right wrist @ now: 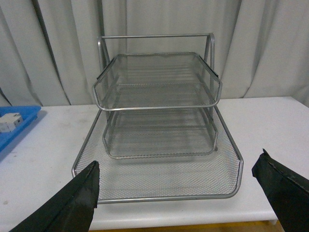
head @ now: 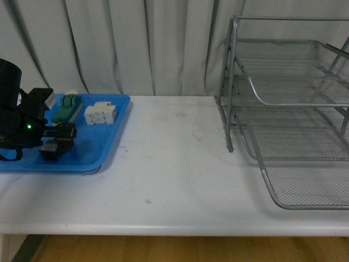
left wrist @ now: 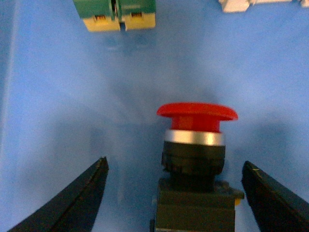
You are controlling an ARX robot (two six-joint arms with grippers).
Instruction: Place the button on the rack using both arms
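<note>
The button (left wrist: pixel 197 112) lies on its side on the blue tray (left wrist: pixel 63 96), red cap pointing away from the wrist. My left gripper (left wrist: pixel 175 162) is open, with a finger on either side of the button's black body and not touching it. In the front view the left gripper (head: pixel 54 139) sits low over the tray at the far left, and the button is hard to make out there. The silver wire rack (head: pixel 289 109) stands on the right of the table. My right gripper (right wrist: pixel 178 159) is open and empty, facing the rack (right wrist: pixel 154 104) from its front side.
A green-topped block (head: pixel 68 105) and a white block (head: pixel 101 113) lie at the back of the blue tray (head: pixel 103 147). The white table (head: pixel 174 164) stretches between tray and rack. A grey curtain hangs behind.
</note>
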